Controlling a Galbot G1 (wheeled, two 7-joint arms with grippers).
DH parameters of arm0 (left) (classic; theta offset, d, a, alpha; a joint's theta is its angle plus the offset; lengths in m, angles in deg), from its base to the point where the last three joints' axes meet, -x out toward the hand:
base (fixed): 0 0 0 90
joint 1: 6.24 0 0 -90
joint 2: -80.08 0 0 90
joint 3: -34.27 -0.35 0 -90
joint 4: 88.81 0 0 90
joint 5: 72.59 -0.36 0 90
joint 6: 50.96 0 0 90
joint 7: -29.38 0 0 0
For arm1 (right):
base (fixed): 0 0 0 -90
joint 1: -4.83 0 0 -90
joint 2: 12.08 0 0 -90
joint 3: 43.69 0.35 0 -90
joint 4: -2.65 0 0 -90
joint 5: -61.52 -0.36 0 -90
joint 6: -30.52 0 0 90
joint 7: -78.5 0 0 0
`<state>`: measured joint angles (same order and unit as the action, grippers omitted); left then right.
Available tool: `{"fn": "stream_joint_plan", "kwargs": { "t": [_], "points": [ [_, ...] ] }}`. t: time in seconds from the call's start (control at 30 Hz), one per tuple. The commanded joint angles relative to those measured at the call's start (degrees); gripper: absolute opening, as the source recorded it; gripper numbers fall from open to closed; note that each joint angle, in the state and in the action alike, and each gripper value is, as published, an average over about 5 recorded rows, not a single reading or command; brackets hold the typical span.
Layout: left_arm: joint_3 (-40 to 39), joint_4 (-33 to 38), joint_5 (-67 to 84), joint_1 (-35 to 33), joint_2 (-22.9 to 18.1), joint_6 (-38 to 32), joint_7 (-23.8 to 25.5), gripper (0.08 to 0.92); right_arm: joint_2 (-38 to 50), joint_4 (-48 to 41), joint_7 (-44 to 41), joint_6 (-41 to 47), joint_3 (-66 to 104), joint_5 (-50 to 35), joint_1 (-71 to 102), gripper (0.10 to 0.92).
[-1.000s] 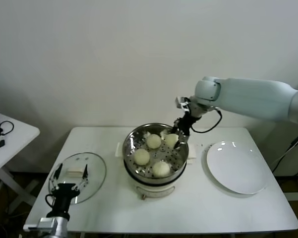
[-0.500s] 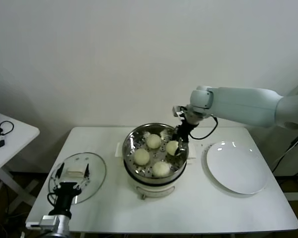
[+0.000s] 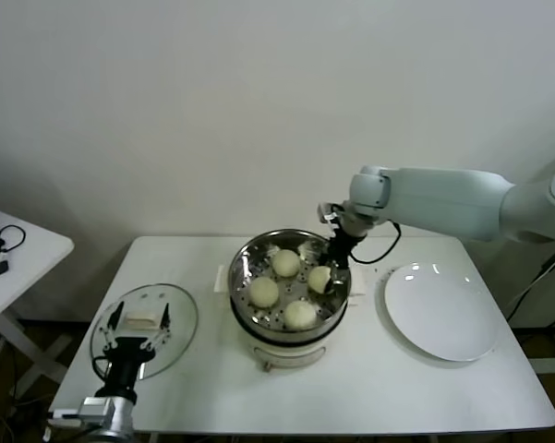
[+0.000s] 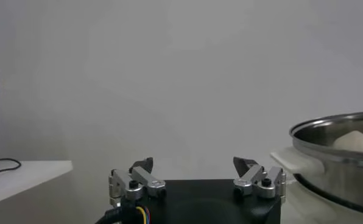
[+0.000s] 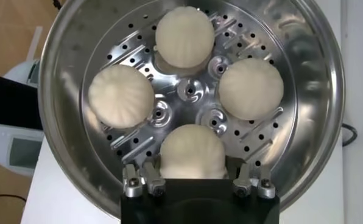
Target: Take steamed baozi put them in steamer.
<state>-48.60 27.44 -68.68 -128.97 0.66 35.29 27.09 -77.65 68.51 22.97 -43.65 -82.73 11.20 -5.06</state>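
Observation:
The steamer is a shiny steel pot on a white base at the middle of the table. Four cream-white baozi lie on its perforated tray: at the back, the left, the front and the right. My right gripper reaches down inside the pot's right side, shut on the right baozi, which rests at tray level. The right wrist view shows the other three and the steamer wall. My left gripper is open and empty at the table's front left.
A round glass lid lies at the front left under my left gripper. A flat white plate lies bare to the right of the steamer. A small side table with cables stands at the far left. The steamer rim shows in the left wrist view.
My right gripper has moved down and slightly forward, lowering the baozi from above the rim to the tray. The left arm has barely moved.

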Motion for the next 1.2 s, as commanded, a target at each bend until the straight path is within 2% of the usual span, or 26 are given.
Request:
{"fn": "stream_joint_plan", "kwargs": {
  "t": [0.03,0.23,0.43,0.67,1.03,1.2],
  "points": [
    [0.1,-0.1,0.0,0.2,0.0,0.0,0.0,0.823,-0.1,0.1,0.2,-0.1,-0.2,0.3,0.5,0.695],
    [0.0,0.2,-0.1,0.4,-0.2,0.2,0.0,0.823,-0.1,0.4,0.6,-0.4,0.1,0.4,0.7,0.704],
    [-0.4,0.4,-0.3,0.6,-0.3,0.4,-0.1,0.823,-0.1,-0.1,-0.2,-0.7,1.1,0.0,0.0,0.809],
    [-0.4,0.2,-0.3,0.7,-0.2,0.4,-0.1,0.823,2.0,1.0,-1.0,-1.0,3.5,-2.2,-2.1,0.823],
    [-0.4,-0.1,-0.4,1.8,-0.1,1.0,-0.2,0.823,12.8,8.1,1.1,-0.4,12.4,-0.2,-3.8,0.823],
    [-0.5,-0.9,-1.2,2.3,-0.9,0.9,-0.1,0.823,20.2,11.5,6.9,-0.2,21.0,1.3,1.4,0.823]
  ]
}}
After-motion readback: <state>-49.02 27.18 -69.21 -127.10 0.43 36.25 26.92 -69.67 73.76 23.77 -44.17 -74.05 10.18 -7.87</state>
